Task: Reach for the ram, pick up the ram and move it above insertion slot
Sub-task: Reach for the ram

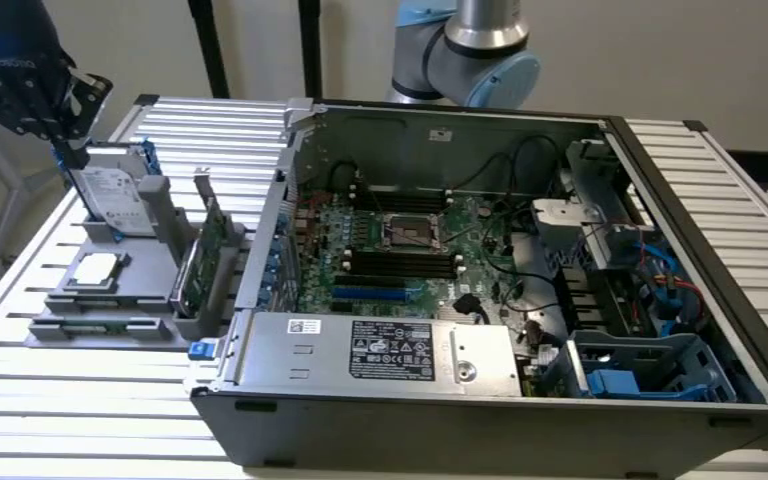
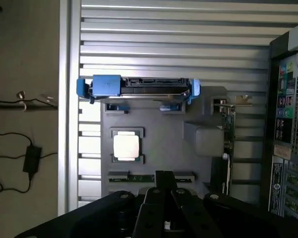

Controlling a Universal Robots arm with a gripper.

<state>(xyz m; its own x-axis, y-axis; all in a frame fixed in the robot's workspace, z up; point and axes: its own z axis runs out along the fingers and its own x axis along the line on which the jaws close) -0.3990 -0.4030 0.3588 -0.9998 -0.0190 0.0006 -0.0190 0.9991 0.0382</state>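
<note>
Exterior view: the black robot gripper [image 1: 72, 155], clenched, hangs by an upright silver hard drive [image 1: 107, 200]. The thin green ram stick [image 1: 97, 327] lies flat in a grey plastic fixture [image 1: 140, 265].

Wrist view: the closed gripper [image 2: 164, 175] overlaps the ram [image 2: 135, 177].

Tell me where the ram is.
The ram lies flat along the near edge of the gray holder, at the exterior view's left, just in front of the CPU and outside the computer case.

Gripper [image 1: 69, 152] up near upright hard drive [image 1: 115, 205]; ram [image 1: 97, 327] flat in grey holder [image 1: 144, 290]; open computer case [image 1: 491, 440] alongside.
</note>
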